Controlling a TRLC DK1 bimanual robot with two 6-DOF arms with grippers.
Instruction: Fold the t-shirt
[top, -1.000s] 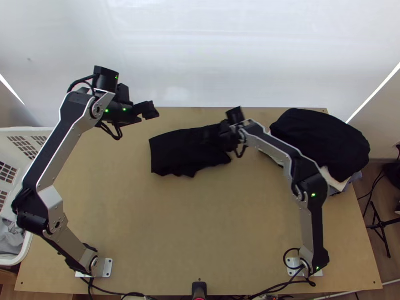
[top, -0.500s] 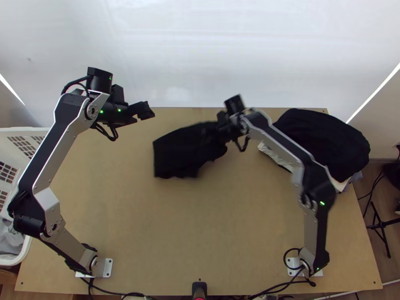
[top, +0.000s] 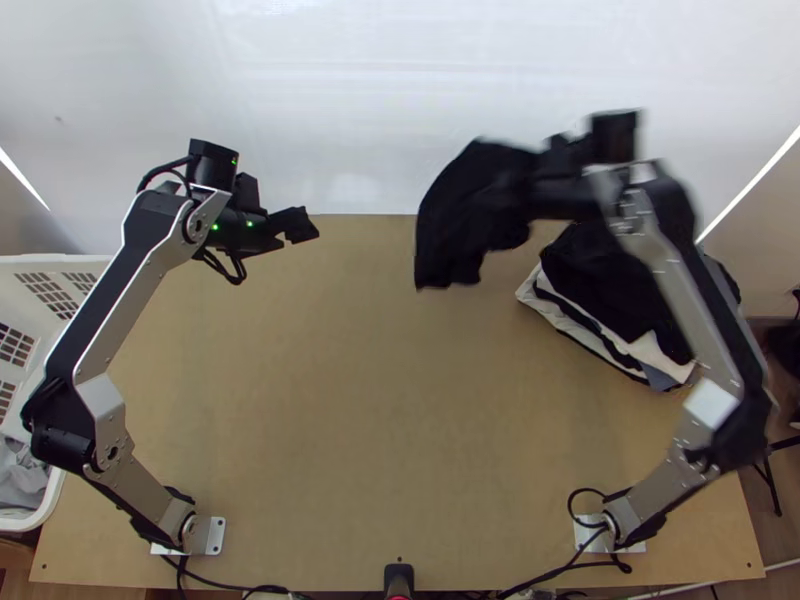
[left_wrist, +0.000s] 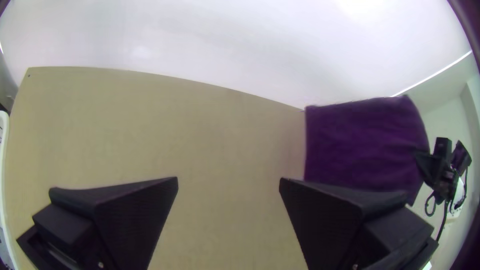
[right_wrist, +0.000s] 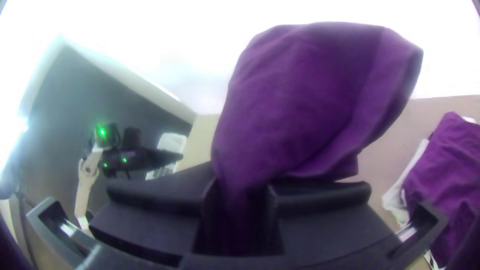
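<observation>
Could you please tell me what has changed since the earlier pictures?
The right gripper has lifted the t-shirt off the table and swung it right and toward the far edge, nearer the pile of clothes; the t-shirt's end is pinched between its fingers. The pile stayed put, and the open left gripper is about where it was.

Left end effector (top: 298, 236) spread over table (left_wrist: 200, 135); dark cloth (left_wrist: 360, 145) beyond.

Lab-like workspace: two robot arms (top: 104, 297) on a wooden table (top: 370, 430)
</observation>
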